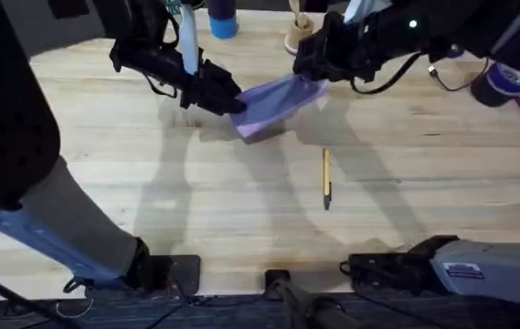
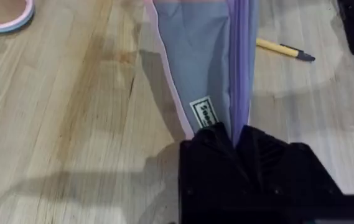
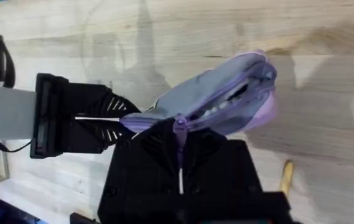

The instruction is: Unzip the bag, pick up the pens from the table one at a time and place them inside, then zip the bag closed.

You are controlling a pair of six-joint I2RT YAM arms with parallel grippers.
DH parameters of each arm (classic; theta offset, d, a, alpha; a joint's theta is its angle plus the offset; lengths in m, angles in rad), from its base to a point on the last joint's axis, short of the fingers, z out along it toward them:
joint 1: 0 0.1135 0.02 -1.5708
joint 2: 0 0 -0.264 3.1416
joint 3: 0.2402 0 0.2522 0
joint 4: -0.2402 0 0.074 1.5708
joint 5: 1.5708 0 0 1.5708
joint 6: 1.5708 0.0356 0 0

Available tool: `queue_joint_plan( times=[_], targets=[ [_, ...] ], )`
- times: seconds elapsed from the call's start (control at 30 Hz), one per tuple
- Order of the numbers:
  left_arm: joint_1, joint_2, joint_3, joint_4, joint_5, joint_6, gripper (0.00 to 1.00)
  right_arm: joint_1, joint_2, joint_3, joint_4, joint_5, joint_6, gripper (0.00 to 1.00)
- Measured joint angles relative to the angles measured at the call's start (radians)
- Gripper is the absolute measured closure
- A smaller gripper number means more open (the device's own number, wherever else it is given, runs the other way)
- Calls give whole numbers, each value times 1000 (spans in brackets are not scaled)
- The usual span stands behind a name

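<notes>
Bag: we see the lavender bag point(image 1: 278, 102) lifted a little off the table point(image 1: 241, 210) toward its far middle, stretched between the two grippers and tilted, its left end lower than its right. In the right wrist view the bag point(image 3: 226, 99) shows its zipper partly parted, with a dark gap along the seam. In the left wrist view the bag point(image 2: 201, 56) hangs as a flat panel with lilac edging and a small white label near the fingers.

Left gripper: we see the left gripper point(image 1: 228, 100) clenched on the bag's left end; in its own view the black fingers point(image 2: 208, 149) pinch the fabric edge beside the label.

Right gripper: we see the right gripper point(image 1: 314, 66) at the bag's right end. In its wrist view its fingers point(image 3: 158, 140) are closed on the purple zipper pull point(image 3: 180, 127).

Pen: we see one yellow-orange pen point(image 1: 326, 179) lying flat on the table, nearer the arm bases than the bag and well apart from it, its dark tip toward the bases. The same pen point(image 2: 284, 50) shows just beside the bag's edge in the left wrist view.

Table edge: we see a blue cylinder point(image 1: 223, 18) and a tan cup point(image 1: 297, 37) at the far side, and a roll of purple tape point(image 1: 502, 84) at far right.
</notes>
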Motion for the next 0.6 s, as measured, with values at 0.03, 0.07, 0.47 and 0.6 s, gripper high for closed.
queue_joint_plan(
  times=[0.03,0.07,0.47,0.6],
  targets=[
    [0,0,0,0,2,0,959,0,-3,0,0,1,-2,968],
    [0,0,0,0,4,0,959,0,-6,0,0,1,-4,968],
    [-1,0,9,1,46,0,959,-20,-59,0,34,-10,-7,968],
    [-7,0,19,4,82,0,959,-38,-97,0,48,-22,-8,968]
  ],
)
